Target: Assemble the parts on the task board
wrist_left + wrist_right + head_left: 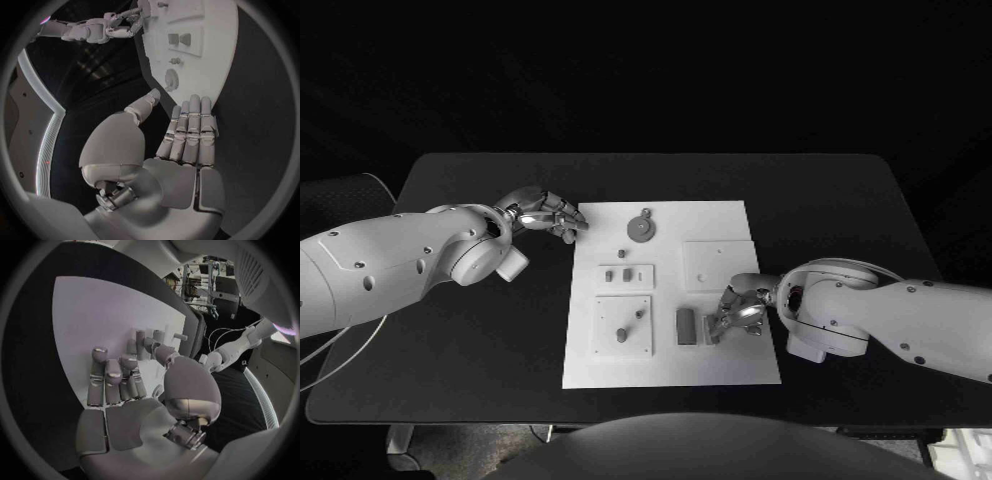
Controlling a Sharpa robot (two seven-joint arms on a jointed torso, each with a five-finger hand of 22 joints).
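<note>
1. Right silver many-fingered hand (740, 312) hovers over the near right part of the flat white rectangular task board (733, 372), its fingers bent down toward the board's surface.
2. Whether that hand grips anything I cannot tell: in the right wrist view its fingers (115, 382) lie side by side, pointing toward a cluster of small grey upright parts (150, 340), with the thumb close to them.
3. Just beside the right hand, toward the board's middle, lies a small dark grey rectangular block (687, 325).
4. Left silver many-fingered hand (542, 213) sits at the far left corner of the board, over the black table (473, 350), just off the board's edge.
5. In the left wrist view its fingers (190, 127) are stretched straight and close together, the thumb set apart, and it holds nothing.
6. A round grey disc part with a short stem (642, 227) lies on the far middle of the board.
7. A raised white square plate (720, 264) sits to the right of the disc.
8. A smaller white plate with two small grey pegs (626, 275) lies near the board's left side.
9. A taller white rectangular plate with small grey pieces (625, 325) lies nearer the robot, just below it.
</note>
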